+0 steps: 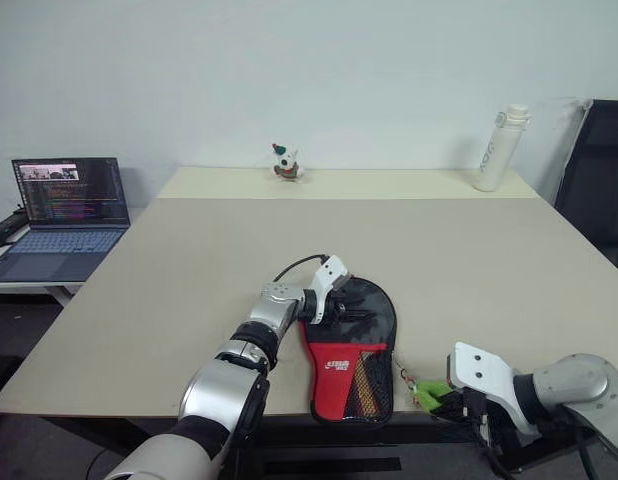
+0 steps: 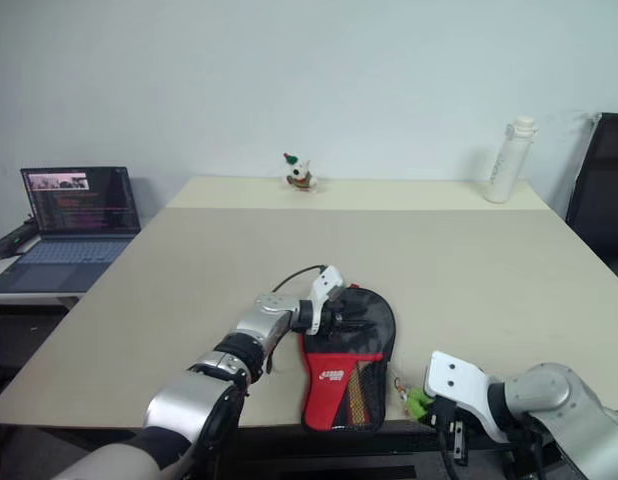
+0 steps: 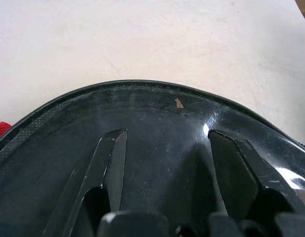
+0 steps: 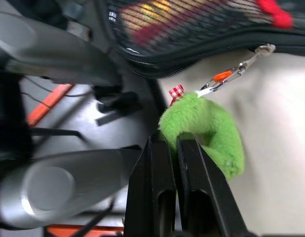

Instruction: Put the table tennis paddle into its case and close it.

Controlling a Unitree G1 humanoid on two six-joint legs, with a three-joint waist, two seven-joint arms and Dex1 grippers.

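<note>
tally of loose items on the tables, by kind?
Paddle case: 1
Green plush charm clipped to its zipper: 1
White bottle: 1
Small figurine: 1
Laptop, side table: 1
Total: 5

Case (image 2: 346, 365) is lying at lower centre on the beige table (image 2: 469, 270), black rounded end pointing up-frame, red logo panel and mesh toward the near edge. Left gripper (image 2: 341, 318) is reaching in from lower left, resting on the case's black part, fingers apart. Right gripper (image 2: 441, 412) is at lower right, gripping a green fuzzy charm (image 2: 416, 400) beside the case; laptop (image 2: 74, 220) at left, figurine (image 2: 300, 173) and white bottle (image 2: 510, 160) along the far edge.
</note>
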